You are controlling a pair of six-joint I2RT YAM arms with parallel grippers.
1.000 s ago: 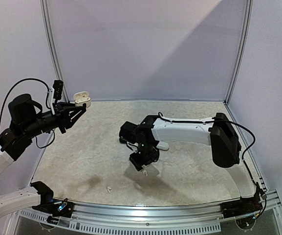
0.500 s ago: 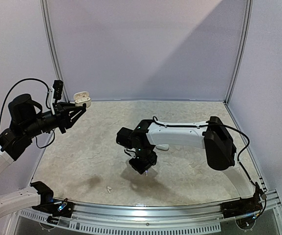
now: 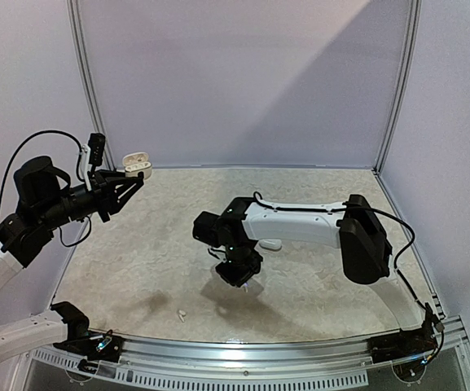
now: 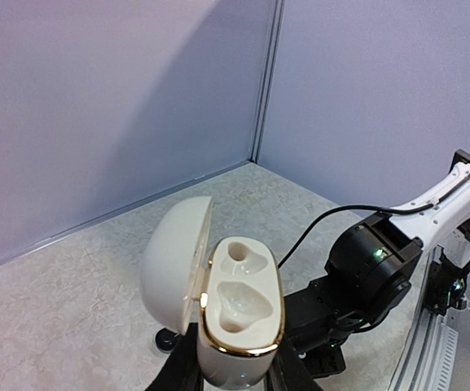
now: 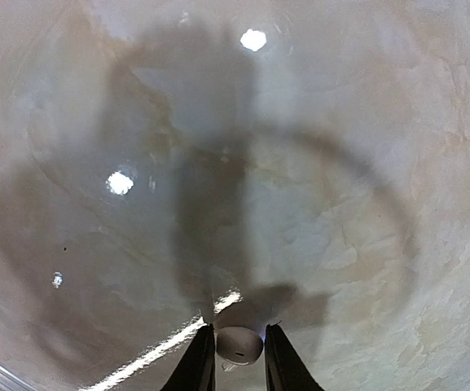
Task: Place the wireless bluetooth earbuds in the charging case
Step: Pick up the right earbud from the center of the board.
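As the overhead view shows it: the right gripper [image 3: 239,273] has shifted slightly leftward and sunk toward the table [image 3: 137,269] near its middle, so a pick-up looks to be under way.
Overhead, left side: the left gripper [image 3: 133,181] hangs high over the table's far left corner, holding up the case [image 3: 137,165]; it has not stirred.
Overhead, spare bud: a loose earbud [image 3: 181,314] lies near the table's front edge, left of centre.
Left wrist, grip: fingers clamped on the case's base, lid swung open, both sockets empty.
Left wrist, meaning: nothing has gone in yet, I'd say.
Right wrist, jaws: drawn in narrow, one finger on either side of a white earbud [image 5: 239,344], seemingly touching it.
Right wrist, contact: whether that bud has left the table, I cannot tell.
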